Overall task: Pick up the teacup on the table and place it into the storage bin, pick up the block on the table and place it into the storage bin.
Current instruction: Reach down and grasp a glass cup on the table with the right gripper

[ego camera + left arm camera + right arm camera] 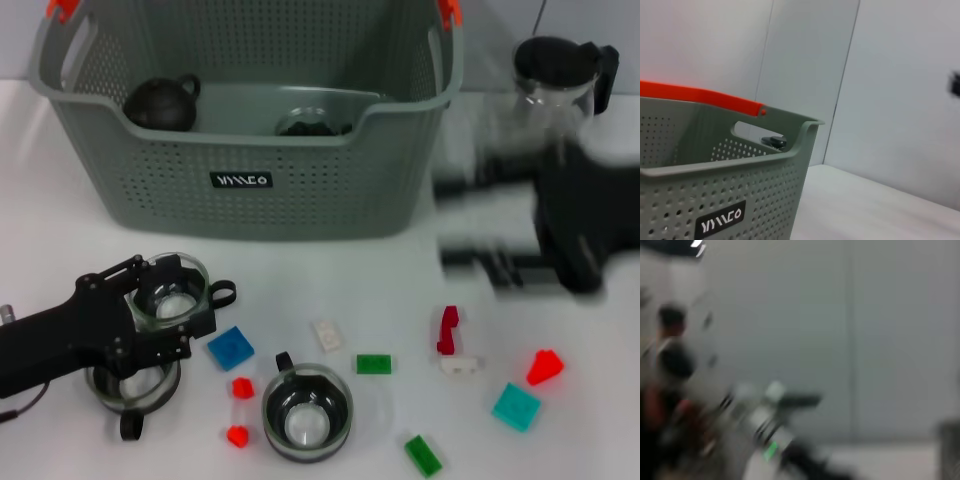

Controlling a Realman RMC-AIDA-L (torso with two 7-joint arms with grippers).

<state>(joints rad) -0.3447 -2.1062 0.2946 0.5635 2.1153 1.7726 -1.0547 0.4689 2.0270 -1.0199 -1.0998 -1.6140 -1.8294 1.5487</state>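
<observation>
Storage bin [250, 190] sits at the back of the white table [60, 200], grey-green, perforated, with orange clips on its handles and a small black label on its front wall. Inside it: a dark round teapot [160, 103] toward the left end, and a dark-rimmed glass piece [312, 122] near the middle.

Left gripper [172, 305] is low over the table in front of the bin's left end. Its black fingers sit either side of a glass teacup [170, 290], open and not clamped on the rim; the cup rests on the table. A second glass cup [133, 388] lies partly under the same arm, nearer the table's front edge. A third teacup [307, 412] stands free, in front of the bin's middle.

Right gripper [480, 225] is off the bin's right end, heavily smeared by motion; cannot tell how its fingers stand. Behind it, a glass pitcher [560, 75] with black lid stands beside the bin's right corner.

Blocks are scattered in front of the bin: blue block [231, 348] just beside the cup under the left gripper, white block [327, 334], green block [373, 364], small red pieces [242, 388], teal block [516, 406] far right.

Left wrist view shows the bin's wall, label and orange handle clip [700, 95] close up.
</observation>
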